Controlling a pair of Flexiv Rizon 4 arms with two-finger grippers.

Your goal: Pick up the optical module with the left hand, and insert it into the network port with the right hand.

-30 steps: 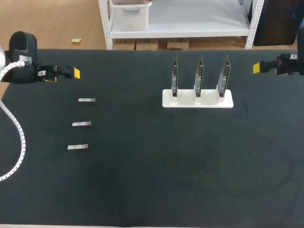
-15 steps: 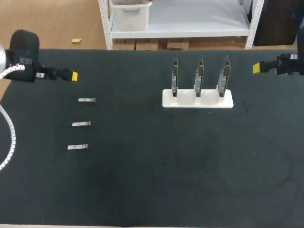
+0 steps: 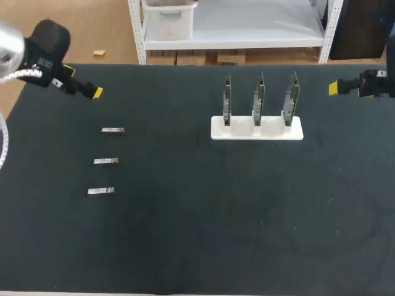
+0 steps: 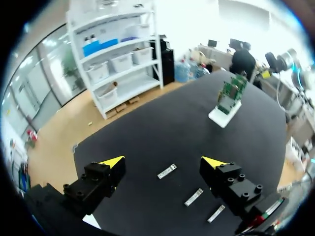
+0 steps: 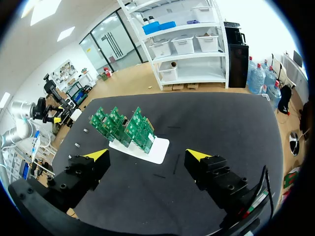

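Okay, my left claw [image 3: 95, 92] hangs wide open, gripping nothing, over the black table [image 3: 197, 246] at about 10 o'clock. Three small silver modules [image 3: 113, 130] lie in a column at 9 o'clock, flat on the mat, apart from the claw. Their print is too small to read. A white stand [image 3: 257, 128] with three upright green boards [image 3: 260, 92] sits at 1 o'clock. My right claw [image 3: 334, 88], also wide, hangs at 2 o'clock, well apart from the stand.
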